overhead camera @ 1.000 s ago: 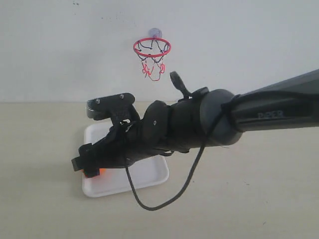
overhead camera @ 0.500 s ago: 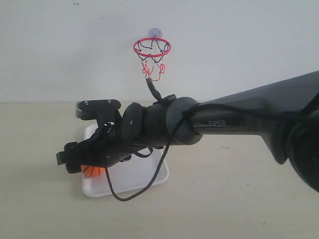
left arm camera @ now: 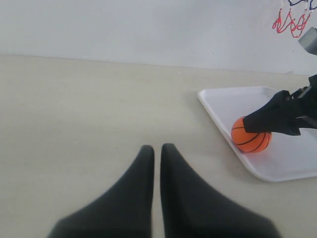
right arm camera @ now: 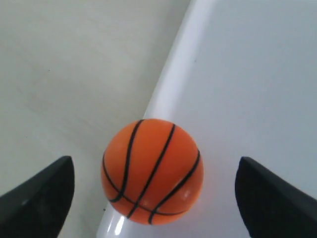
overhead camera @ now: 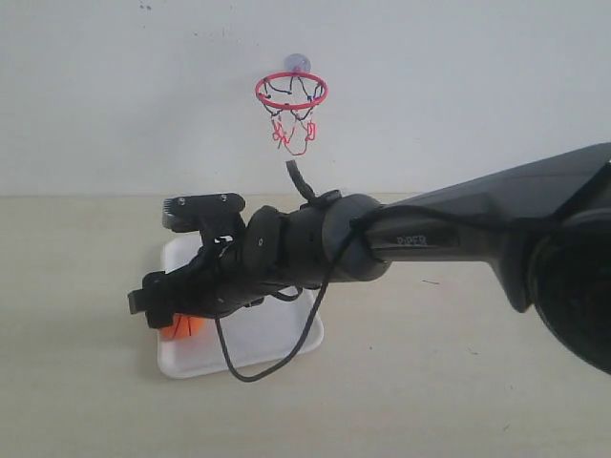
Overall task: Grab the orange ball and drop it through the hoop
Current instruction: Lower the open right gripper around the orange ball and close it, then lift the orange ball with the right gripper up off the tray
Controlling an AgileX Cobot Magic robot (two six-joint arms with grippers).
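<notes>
The orange ball [right arm camera: 152, 171] with black seams lies just inside the left rim of the white tray [right arm camera: 257, 74]. My right gripper [right arm camera: 154, 167] hangs over it, open, with one finger [right arm camera: 39, 196] on each side and not touching it. In the exterior view the right gripper [overhead camera: 158, 307] has reached across to the left, and the ball [overhead camera: 179, 327] peeks out below it. The hoop [overhead camera: 291, 91], red-rimmed with a string net, sticks to the back wall well above. My left gripper [left arm camera: 157, 148] is shut on nothing over the bare table; its view shows the ball [left arm camera: 250, 136].
The white tray [overhead camera: 272, 336] lies on a beige table [overhead camera: 458, 382] against a white wall. The right arm's black cable [overhead camera: 277, 358] droops over the tray. In the left wrist view the tray [left arm camera: 292, 161] sits to one side of that gripper.
The right gripper swung further left and lower, then came back a little to the right. More of the ball shows beneath it now.
</notes>
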